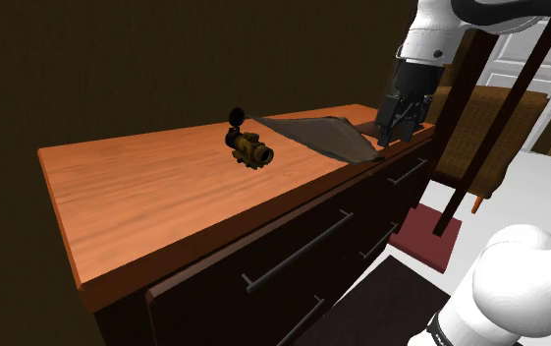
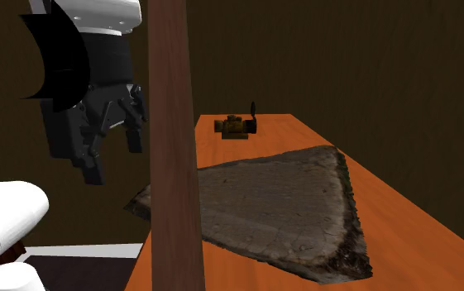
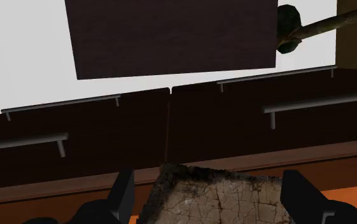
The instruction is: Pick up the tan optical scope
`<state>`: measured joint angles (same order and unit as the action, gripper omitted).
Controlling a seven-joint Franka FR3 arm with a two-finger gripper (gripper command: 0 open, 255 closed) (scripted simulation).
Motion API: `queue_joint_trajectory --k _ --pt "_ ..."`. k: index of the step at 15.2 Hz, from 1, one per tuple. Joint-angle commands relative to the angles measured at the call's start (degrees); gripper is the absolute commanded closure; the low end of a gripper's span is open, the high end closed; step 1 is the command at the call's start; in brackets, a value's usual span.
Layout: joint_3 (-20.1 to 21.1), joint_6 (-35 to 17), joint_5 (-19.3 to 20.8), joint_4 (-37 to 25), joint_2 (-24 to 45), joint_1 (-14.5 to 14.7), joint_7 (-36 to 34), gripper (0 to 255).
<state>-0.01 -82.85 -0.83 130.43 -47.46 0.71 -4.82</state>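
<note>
The tan optical scope point(image 1: 249, 145) with black fittings lies on the orange wooden dresser top point(image 1: 145, 187), near its middle; it also appears at the far end of the top point(image 2: 236, 126). My black gripper point(image 1: 393, 126) hangs open over the dresser's front edge at the shoulder view's right, well away from the scope. It is above the corner of a grey-brown cracked slab point(image 1: 324, 134). In the wrist view the fingers point(image 3: 122, 191) stand wide apart with the slab's corner point(image 3: 215, 197) below them and nothing between them.
Dark drawer fronts with metal bar handles point(image 1: 298, 256) run below the top. A wooden chair point(image 1: 489, 128) stands by the arm. A brown post point(image 2: 172, 140) crosses the second exterior view. A dark rug point(image 3: 170, 35) lies on the pale floor.
</note>
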Motion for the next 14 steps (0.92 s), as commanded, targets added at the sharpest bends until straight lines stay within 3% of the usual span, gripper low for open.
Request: queue_joint_trajectory --k 1,8,14 --pt "0.0 0.0 0.0 0.0 0.0 0.0 0.0 0" --pt "8.4 -1.7 -3.8 -8.3 10.1 1.5 -8.8 0" --pt "15.2 -2.2 -4.7 -18.1 20.5 2.1 -16.6 0"
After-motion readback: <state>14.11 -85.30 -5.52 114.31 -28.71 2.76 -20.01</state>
